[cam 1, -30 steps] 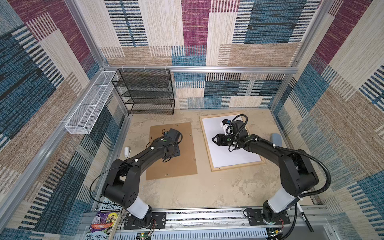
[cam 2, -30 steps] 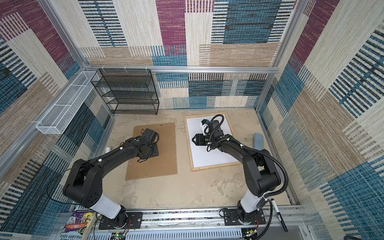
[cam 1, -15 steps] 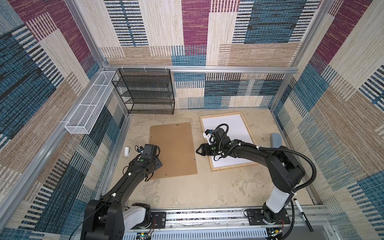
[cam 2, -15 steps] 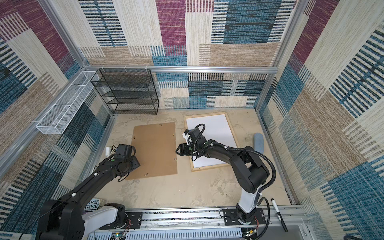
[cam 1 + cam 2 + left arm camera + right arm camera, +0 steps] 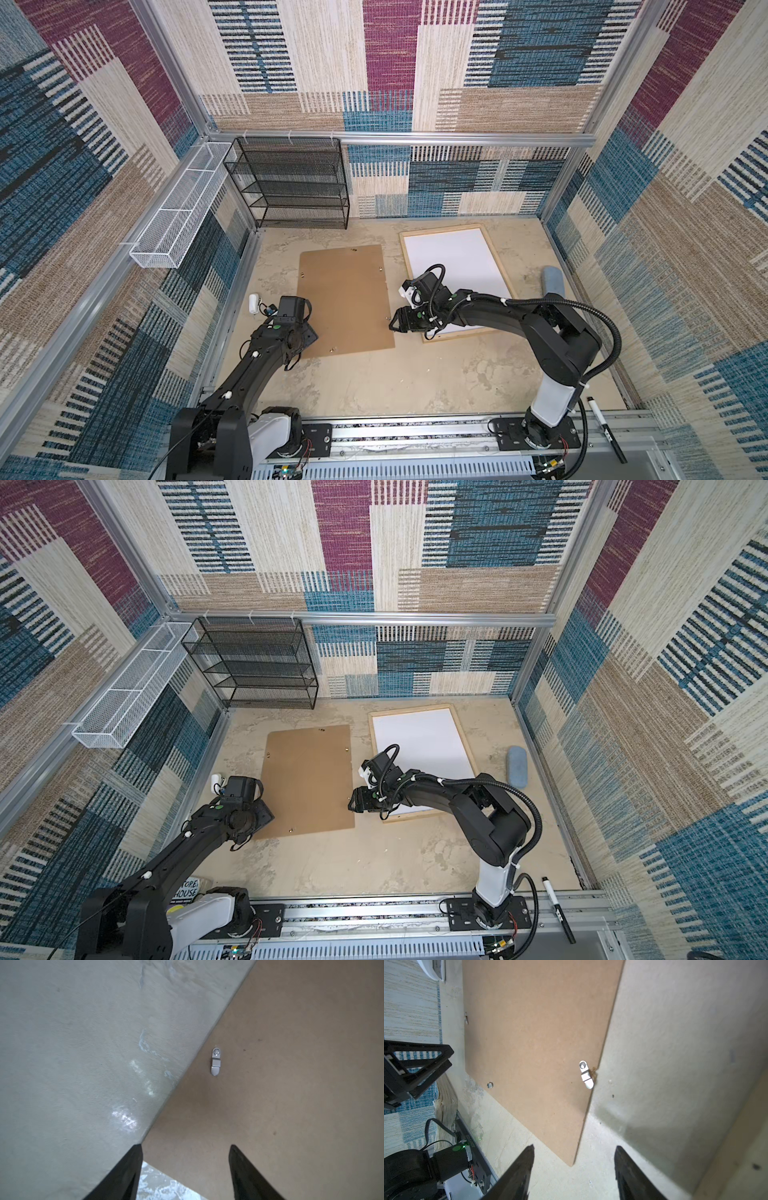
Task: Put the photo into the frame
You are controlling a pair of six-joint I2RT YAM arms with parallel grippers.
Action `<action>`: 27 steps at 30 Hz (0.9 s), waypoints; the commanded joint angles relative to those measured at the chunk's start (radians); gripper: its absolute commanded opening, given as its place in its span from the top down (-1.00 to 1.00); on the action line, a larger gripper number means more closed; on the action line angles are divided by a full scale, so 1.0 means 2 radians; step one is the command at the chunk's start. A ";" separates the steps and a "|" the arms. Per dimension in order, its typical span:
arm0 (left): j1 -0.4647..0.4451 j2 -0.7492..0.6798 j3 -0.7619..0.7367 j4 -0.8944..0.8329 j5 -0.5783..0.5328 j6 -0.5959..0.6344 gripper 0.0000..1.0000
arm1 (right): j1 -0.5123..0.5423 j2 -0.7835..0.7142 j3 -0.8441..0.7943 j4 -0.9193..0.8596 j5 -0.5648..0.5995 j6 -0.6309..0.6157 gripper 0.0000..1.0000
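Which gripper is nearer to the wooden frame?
Right. The right gripper hangs just off the frame's near left corner, beside the brown board; the left gripper is over that board's opposite near corner, farther away.

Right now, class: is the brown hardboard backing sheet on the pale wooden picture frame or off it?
Off. The brown hardboard backing sheet lies flat on the table beside the pale wooden frame, a gap between them.

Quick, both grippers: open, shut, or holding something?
Left gripper: open, holding nothing.
Right gripper: open, holding nothing.
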 commanded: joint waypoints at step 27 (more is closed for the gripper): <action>-0.028 0.070 -0.015 0.114 0.123 -0.020 -0.19 | -0.061 0.025 0.050 -0.046 0.072 -0.064 -0.27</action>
